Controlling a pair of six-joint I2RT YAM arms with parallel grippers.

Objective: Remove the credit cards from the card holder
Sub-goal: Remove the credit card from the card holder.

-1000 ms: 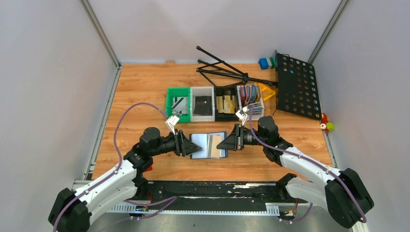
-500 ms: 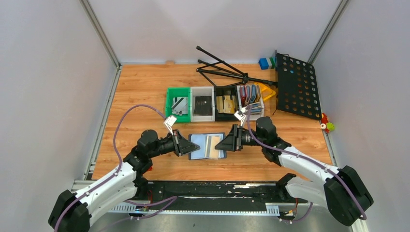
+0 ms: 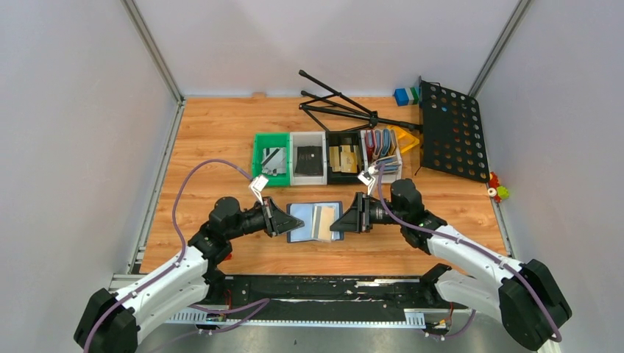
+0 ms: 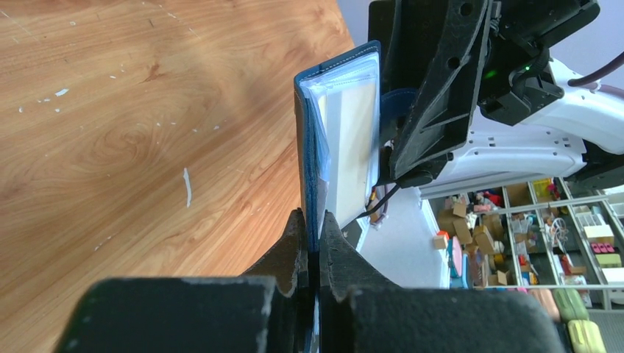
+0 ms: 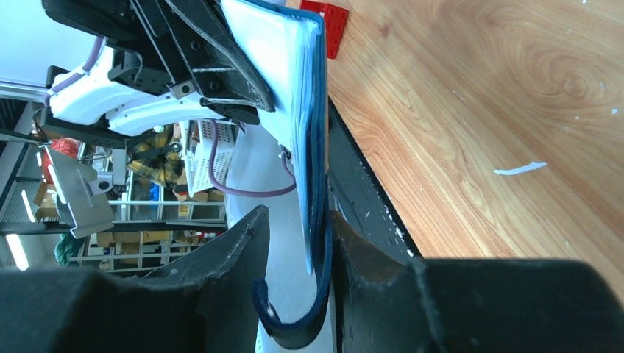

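The navy card holder (image 3: 303, 223) lies open between my two grippers, with a tan credit card (image 3: 324, 221) showing in its right half. My left gripper (image 3: 292, 223) is shut on the holder's left edge (image 4: 312, 147), and the tan card (image 4: 353, 140) stands out past it. My right gripper (image 3: 341, 219) is open around the right edge (image 5: 318, 147). That edge rests against one finger (image 5: 353, 250), with a gap to the other. The curled clasp tab (image 5: 294, 327) hangs between the jaws. Other credit cards are hidden inside the pockets.
Behind the holder stands a row of bins: green (image 3: 259, 158), white (image 3: 307, 137) and black (image 3: 344, 134), plus a rack of upright holders (image 3: 383, 145). A folded black stand (image 3: 338, 107) and a perforated panel (image 3: 450, 131) lie at the back right. A red plate (image 5: 327, 22) sits near the table edge.
My left gripper has closed on the holder's left edge. My right gripper's jaws have widened around the right edge, and the holder has shifted slightly left.
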